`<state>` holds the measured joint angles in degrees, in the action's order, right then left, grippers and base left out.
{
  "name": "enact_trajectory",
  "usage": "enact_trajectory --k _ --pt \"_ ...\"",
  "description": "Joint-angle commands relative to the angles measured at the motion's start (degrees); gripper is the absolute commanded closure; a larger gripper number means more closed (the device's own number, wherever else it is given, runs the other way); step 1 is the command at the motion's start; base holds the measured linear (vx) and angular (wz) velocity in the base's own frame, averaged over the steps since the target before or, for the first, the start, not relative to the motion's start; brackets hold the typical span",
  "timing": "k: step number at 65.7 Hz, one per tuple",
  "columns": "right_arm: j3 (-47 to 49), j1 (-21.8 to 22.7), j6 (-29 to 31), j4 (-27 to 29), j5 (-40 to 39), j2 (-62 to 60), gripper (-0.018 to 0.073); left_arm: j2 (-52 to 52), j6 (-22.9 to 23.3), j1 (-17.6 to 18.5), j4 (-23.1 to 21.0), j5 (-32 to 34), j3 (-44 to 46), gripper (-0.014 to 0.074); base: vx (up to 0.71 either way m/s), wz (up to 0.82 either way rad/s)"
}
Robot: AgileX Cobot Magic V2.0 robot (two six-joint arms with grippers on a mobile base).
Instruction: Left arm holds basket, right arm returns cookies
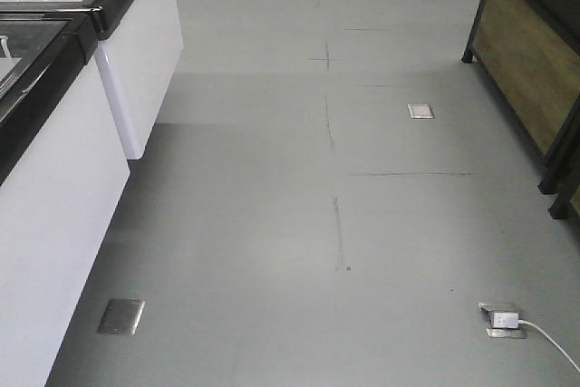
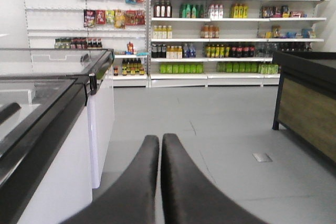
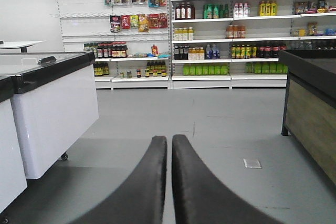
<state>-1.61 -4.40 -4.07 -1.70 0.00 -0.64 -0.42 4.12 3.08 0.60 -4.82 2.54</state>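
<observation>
The basket and the cookies are out of view in every frame. My left gripper [image 2: 160, 139] shows in the left wrist view as two black curved fingers pressed together, shut on nothing, pointing over the grey floor. My right gripper [image 3: 169, 140] shows in the right wrist view the same way, its fingers almost touching with only a thin slit between them, empty. Neither arm nor gripper shows in the front view.
White chest freezers with black rims [image 1: 54, 133] [image 2: 63, 129] [image 3: 52, 103] line the left. A dark wood-panelled stand [image 1: 535, 70] [image 2: 307, 103] [image 3: 312, 108] is on the right. Stocked shelves [image 2: 210, 24] [image 3: 231, 24] fill the far wall. Floor sockets [image 1: 501, 319] [image 1: 121, 315] and a white cable [image 1: 553, 346] lie ahead.
</observation>
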Motion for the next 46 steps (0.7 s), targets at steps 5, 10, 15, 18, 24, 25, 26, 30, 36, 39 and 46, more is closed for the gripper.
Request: enact_trajectory --k 5,10,15,18,24,25,26,30,36,39,46 --pt "-0.98 0.4 0.35 -0.55 -4.17 -0.73 0.057 3.93 0.25 0.0 -0.6 3.05 7.61 0.0603 0.0 0.0" --pt "-0.98 0.4 0.35 -0.55 -4.17 -0.73 0.057 8.68 0.25 0.0 -0.6 1.47 11.29 0.0603 0.0 0.0" --pt "-0.98 0.4 0.35 -0.55 -4.17 -0.73 0.057 13.4 0.25 0.0 -0.6 -0.37 15.21 0.0603 0.0 0.0" --pt "-0.98 0.4 0.35 -0.55 -4.17 -0.73 0.057 16.91 0.25 0.0 -0.6 -1.87 17.67 0.0603 0.0 0.0" --pt "-0.98 0.4 0.35 -0.55 -4.17 -0.73 0.057 23.51 0.25 0.0 -0.6 -5.02 21.54 0.0603 0.0 0.0" --pt "-0.98 0.4 0.35 -0.55 -4.17 -0.73 0.057 24.53 0.25 0.0 -0.6 -5.58 22.45 0.0603 0.0 0.0" --pt "-0.98 0.4 0.35 -0.55 -4.17 -0.73 0.057 25.52 0.25 0.0 -0.6 -6.14 23.03 0.0603 0.0 0.0" --pt "-0.98 0.4 0.35 -0.55 -4.17 -0.73 0.057 29.64 0.25 0.0 -0.6 -7.97 25.03 0.0603 0.0 0.0" --pt "-0.98 0.4 0.35 -0.55 -4.17 -0.73 0.057 34.05 0.25 0.0 -0.6 -8.22 26.46 0.0603 0.0 0.0" --pt "-0.98 0.4 0.35 -0.55 -4.17 -0.73 0.057 36.01 0.17 0.0 -0.6 -8.22 26.36 0.0603 0.0 0.0" --pt "-0.98 0.4 0.35 -0.55 -4.17 -0.73 0.057 39.34 0.03 -0.04 -0.6 -7.65 26.22 0.0603 0.0 0.0"
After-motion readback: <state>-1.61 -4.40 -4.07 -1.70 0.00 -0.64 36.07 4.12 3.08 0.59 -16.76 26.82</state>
